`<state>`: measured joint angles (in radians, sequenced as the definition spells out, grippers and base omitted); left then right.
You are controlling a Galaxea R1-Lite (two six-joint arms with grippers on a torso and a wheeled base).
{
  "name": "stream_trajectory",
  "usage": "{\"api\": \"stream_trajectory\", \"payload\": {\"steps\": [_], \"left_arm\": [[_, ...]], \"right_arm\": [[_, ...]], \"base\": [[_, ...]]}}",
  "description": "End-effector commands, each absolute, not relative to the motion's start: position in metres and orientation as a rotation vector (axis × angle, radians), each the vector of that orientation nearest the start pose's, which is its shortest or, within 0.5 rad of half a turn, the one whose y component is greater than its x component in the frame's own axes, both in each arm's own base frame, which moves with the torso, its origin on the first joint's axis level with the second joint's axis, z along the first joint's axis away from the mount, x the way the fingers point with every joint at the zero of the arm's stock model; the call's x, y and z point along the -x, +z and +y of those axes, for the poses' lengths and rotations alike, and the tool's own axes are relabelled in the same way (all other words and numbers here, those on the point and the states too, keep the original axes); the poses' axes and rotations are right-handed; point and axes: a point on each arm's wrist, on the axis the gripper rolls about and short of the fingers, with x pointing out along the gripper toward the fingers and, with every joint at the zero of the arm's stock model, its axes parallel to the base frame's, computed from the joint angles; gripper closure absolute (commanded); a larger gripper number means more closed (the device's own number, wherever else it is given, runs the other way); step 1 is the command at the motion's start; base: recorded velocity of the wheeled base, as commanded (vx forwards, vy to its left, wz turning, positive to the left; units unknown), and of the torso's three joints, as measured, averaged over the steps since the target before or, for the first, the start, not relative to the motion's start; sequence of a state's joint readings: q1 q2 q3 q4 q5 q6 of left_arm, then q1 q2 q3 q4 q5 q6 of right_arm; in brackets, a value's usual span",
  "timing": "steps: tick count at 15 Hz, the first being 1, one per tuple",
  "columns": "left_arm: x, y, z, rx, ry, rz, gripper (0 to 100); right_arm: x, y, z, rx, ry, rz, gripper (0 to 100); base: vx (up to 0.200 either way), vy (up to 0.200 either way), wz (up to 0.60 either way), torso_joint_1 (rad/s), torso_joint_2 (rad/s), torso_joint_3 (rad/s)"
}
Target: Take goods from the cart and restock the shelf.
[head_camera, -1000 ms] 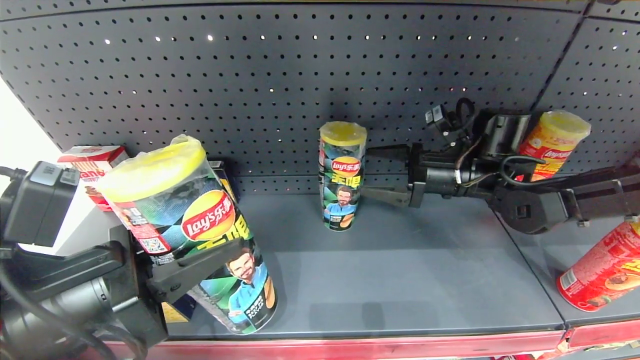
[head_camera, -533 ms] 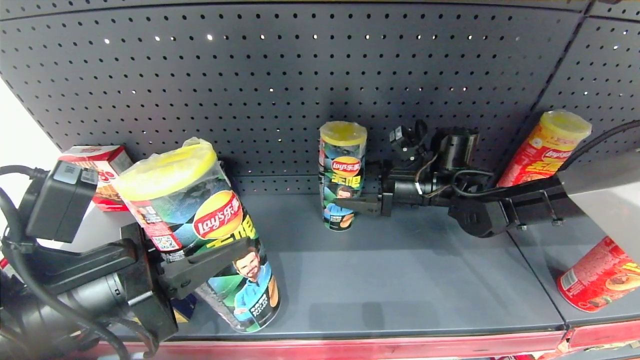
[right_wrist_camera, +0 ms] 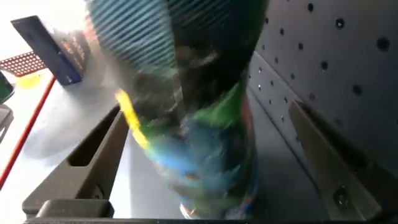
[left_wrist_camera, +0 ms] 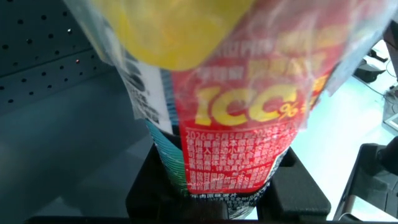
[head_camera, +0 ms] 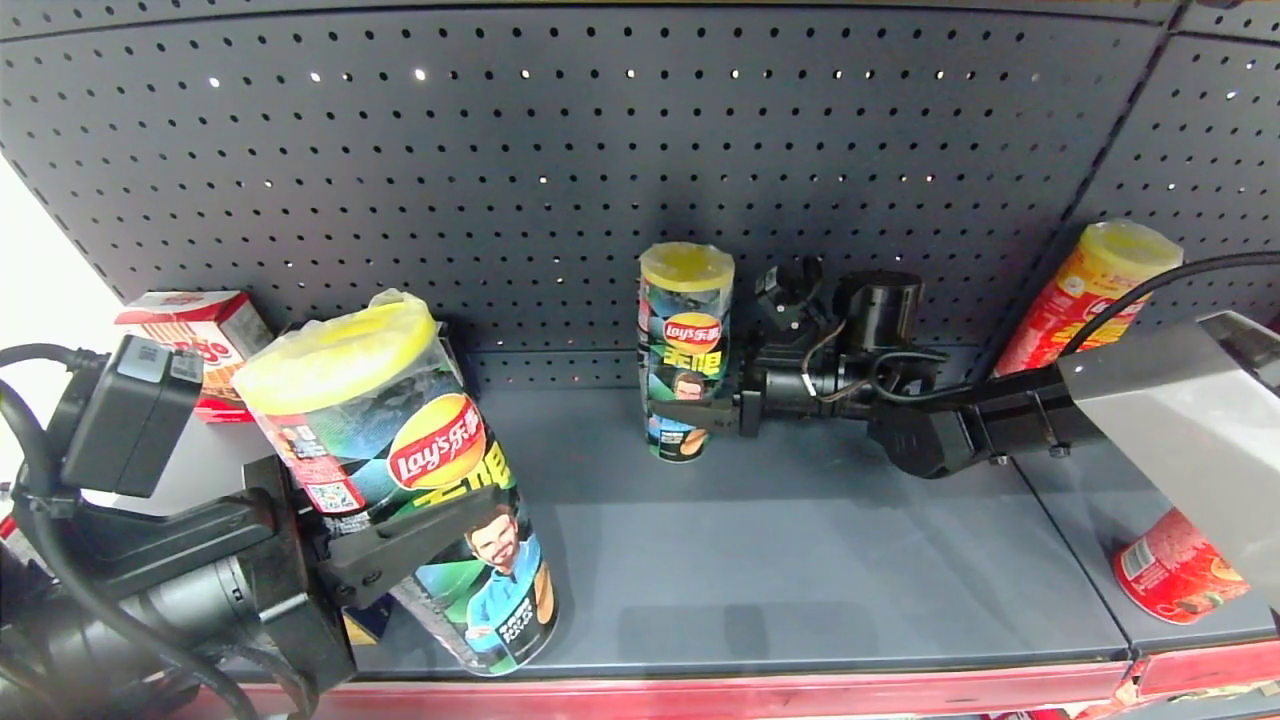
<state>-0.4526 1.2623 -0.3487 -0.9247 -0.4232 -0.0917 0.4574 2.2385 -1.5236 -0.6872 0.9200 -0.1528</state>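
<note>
A chips can (head_camera: 400, 450) with a yellow lid is held up at the shelf's front left, its base off the shelf (head_camera: 800, 560). My left gripper (head_camera: 395, 515) is shut on its lower half; the left wrist view shows the can (left_wrist_camera: 230, 124) rising out of the gripper (left_wrist_camera: 217, 199). A second, matching can (head_camera: 685, 340) stands upright near the back wall. My right gripper (head_camera: 690, 405) comes in from the right and straddles its lower part, open. In the right wrist view that can (right_wrist_camera: 199, 124) sits between the two fingers (right_wrist_camera: 93, 162), with a gap on one side.
An orange can (head_camera: 1085, 290) stands near the pegboard (head_camera: 600, 150) at the back right. A red can (head_camera: 1175, 570) stands on the adjoining shelf at the right. A red-and-white box (head_camera: 190, 320) sits at the back left. The shelf has a red front lip (head_camera: 800, 690).
My right arm has moved left from beside the orange can, and its open fingers now flank the middle can. The left gripper and its can shifted slightly right.
</note>
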Motion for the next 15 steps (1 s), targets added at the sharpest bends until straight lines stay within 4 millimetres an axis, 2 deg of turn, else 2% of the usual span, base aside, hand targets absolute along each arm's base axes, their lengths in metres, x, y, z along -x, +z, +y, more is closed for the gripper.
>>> {"api": "stream_trajectory", "payload": {"steps": [1,2,3,10,13,14,15], "left_arm": [[-0.154,0.195,-0.085,0.086,-0.876,0.028,100],[-0.154,0.195,-0.085,0.086,-0.873,0.028,100],[-0.154,0.195,-0.085,0.086,-0.873,0.028,100],[-0.154,0.195,-0.082,0.086,-0.862,0.025,100],[-0.154,0.195,-0.082,0.086,-0.861,0.025,100],[-0.154,0.195,-0.082,0.086,-0.861,0.025,100],[-0.154,0.195,-0.082,0.086,-0.861,0.027,100]], "right_arm": [[-0.41,0.172,0.225,0.121,1.381,-0.081,0],[-0.41,0.172,0.225,0.121,1.381,-0.081,0],[-0.411,0.17,0.225,0.123,1.381,-0.085,100],[-0.405,0.174,0.228,0.123,1.36,-0.079,100],[-0.386,0.188,0.229,0.127,1.322,-0.087,100],[-0.365,0.194,0.233,0.126,1.332,-0.078,100],[-0.354,0.195,0.234,0.126,1.315,-0.074,100]], "base": [[0.0,0.0,0.0,0.0,0.0,0.0],[0.0,0.0,0.0,0.0,0.0,0.0],[0.0,0.0,0.0,0.0,0.0,0.0],[0.0,0.0,0.0,0.0,0.0,0.0],[0.0,0.0,0.0,0.0,0.0,0.0],[0.0,0.0,0.0,0.0,0.0,0.0],[0.0,0.0,0.0,0.0,0.0,0.0]]}}
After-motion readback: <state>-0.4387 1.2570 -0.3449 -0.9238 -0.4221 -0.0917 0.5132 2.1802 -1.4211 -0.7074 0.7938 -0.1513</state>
